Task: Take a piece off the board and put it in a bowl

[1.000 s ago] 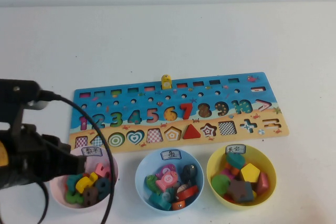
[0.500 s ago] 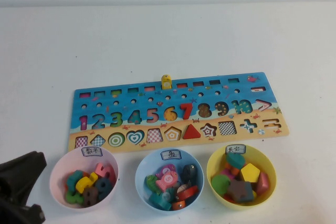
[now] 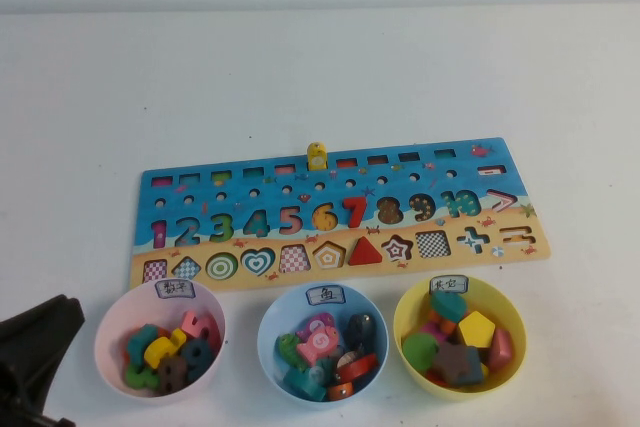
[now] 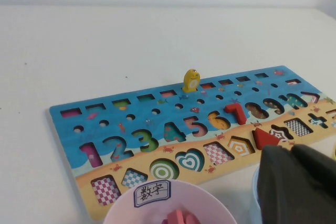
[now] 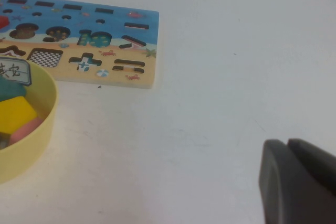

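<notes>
The yellow "6" piece [image 3: 160, 349] lies inside the pink bowl [image 3: 112, 325], among other number pieces, so I think the put-it-in-the-bowl step is done. The pink bowl sits near the front edge of the table, toward the front left corner. Just beside it, going toward the right edge, come a light blue bowl [image 3: 272, 322] and then a yellow bowl [image 3: 512, 319], both full of little pieces. The board [image 3: 150, 187] lies flat behind the three bowls, nearer the middle of the table. Most of its holes look bare, but a red 7 [image 3: 354, 212] and a red triangle [image 3: 365, 250] sit in their spots, and a tiny yellow fish peg [image 3: 316, 155] stands up at the board's back edge. The left gripper [image 4: 296, 182] is pinched tight with nothing in it, and it hangs high over the front left corner of the table, beside the pink bowl. The right gripper [image 5: 296, 179] is also pinched together and holds nothing, and it waits over the bare table near the right edge, well apart from the board. If another piece is wanted, I think an arm must reach over the bowls to the board, spread its fingers around a piece like the 7, and lift it straight up.
</notes>
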`<state>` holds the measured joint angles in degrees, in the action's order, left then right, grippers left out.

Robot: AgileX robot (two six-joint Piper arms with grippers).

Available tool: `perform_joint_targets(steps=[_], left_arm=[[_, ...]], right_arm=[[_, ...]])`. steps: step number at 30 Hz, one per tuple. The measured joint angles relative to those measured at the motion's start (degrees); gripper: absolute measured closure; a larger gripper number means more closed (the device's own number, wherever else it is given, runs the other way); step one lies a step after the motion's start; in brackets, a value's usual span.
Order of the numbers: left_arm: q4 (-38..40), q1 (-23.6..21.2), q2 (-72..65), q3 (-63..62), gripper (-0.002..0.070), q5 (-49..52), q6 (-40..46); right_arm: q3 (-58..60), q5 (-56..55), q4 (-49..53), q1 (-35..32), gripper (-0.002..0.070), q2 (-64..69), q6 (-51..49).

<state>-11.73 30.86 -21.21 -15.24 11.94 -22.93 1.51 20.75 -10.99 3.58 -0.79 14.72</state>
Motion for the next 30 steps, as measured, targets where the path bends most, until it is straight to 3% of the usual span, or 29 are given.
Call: perform_joint_targets(steps=[8,11,16,24,30], left_arm=[[-3.60,0.00,0.24,1.83,0.0678,-5.38,2.82],[-1.67,-0.47,1.92,4.99,0.0678,-10.92,8.98],[6.78,-5.95,7.37,11.41,0.0678,-18.98,20.50],[8.67,-16.71,14.96,16.01,0.0678,-20.40,22.32],[8.81,-19.40,17.57,16.68,0.0678,-15.53,22.22]], right_arm=[[0.00,0.00,0.00,0.00,0.0694,0.00,0.00],[0.00,0.00,0.00,0.00,0.0694,0.00,0.00],[0.00,0.00,0.00,0.00,0.0694,0.00,0.00],[0.00,0.00,0.00,0.00,0.0694,0.00,0.00],[0.00,0.00,0.00,0.00,0.0694,0.00,0.00]])
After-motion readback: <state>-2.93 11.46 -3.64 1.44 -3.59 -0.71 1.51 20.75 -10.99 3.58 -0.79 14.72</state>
